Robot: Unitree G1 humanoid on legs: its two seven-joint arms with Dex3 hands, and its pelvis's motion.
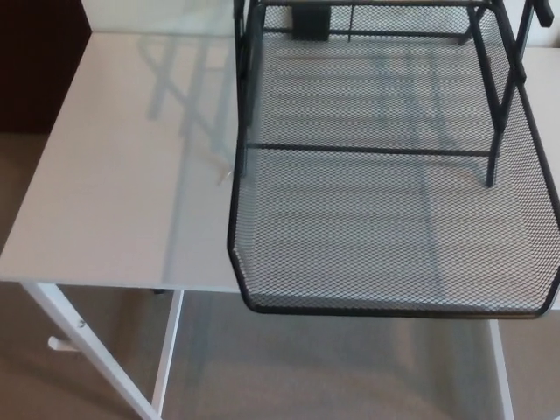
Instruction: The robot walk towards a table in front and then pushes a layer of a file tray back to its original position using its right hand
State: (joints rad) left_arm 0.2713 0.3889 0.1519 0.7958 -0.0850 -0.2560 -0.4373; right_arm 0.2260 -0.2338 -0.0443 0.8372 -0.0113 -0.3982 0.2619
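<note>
Over on your far left, a dark panel (39, 66) filled the top corner, with beige carpet (17, 166) showing below it. Next came the white table (114, 192), its bare top streaked with faint slatted shadows, and under its near edge you had white legs (96, 363) slanting down to the floor. A small pale speck lay on the table just beside the tray's left side; it was too small for me to tell you what it was.

Moving right, there was your file tray (376, 52), a black wire-mesh rack standing on the table. Its pulled-out layer (394, 236) stuck well forward of the black frame posts (499, 96), and its front rim hung out past the table's near edge, over the carpet. A thin black crossbar ran across above the mesh, from the left side to the right post. At the back, a dark block (308, 19) sat behind the mesh, blurred.

Neither of your hands showed anywhere in the head view, so I couldn't tell you whether their fingers were spread or closed.
</note>
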